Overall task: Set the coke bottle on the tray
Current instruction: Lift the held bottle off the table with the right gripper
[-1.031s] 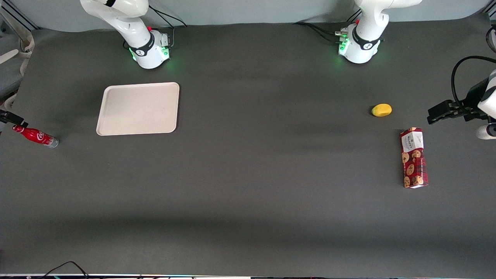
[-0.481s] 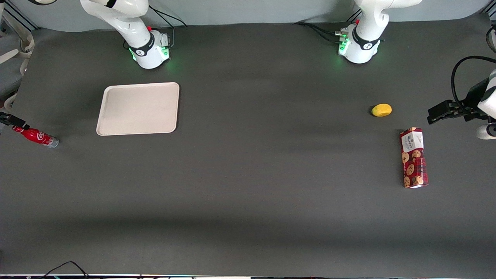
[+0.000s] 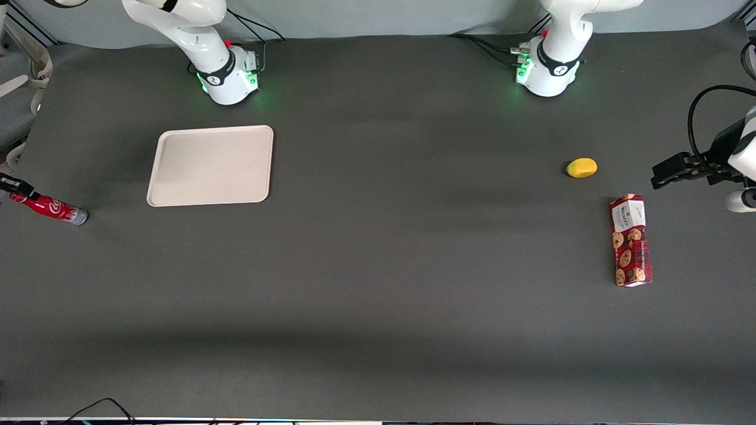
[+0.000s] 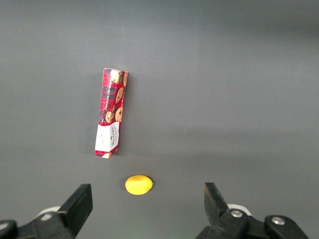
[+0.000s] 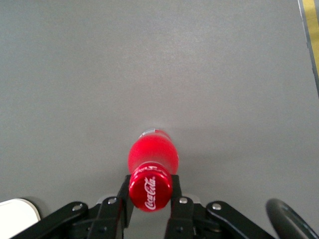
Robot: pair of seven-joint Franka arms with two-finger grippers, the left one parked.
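Observation:
The coke bottle [image 3: 50,208] is a slim red bottle with white script, at the working arm's end of the table. It leans, silvery base on the mat and capped end raised. My gripper [image 3: 15,192] is shut on its neck just under the red cap; in the right wrist view the black fingers [image 5: 124,196] press both sides of the coke bottle [image 5: 153,155], with the gripper [image 5: 150,193] centred on the cap. The cream tray [image 3: 211,128] lies flat on the mat beside the bottle, slightly farther from the front camera, with nothing on it.
A red cookie box [image 3: 631,240] and a small yellow fruit [image 3: 582,167] lie toward the parked arm's end; the left wrist view shows the same box [image 4: 110,119] and fruit [image 4: 138,184]. The mat's edge with a yellow strip [image 5: 311,45] runs close to the bottle.
The gripper and the bottle's capped end have shifted a little toward the table's edge at the working arm's end, while the silvery base has stayed nearly in place.

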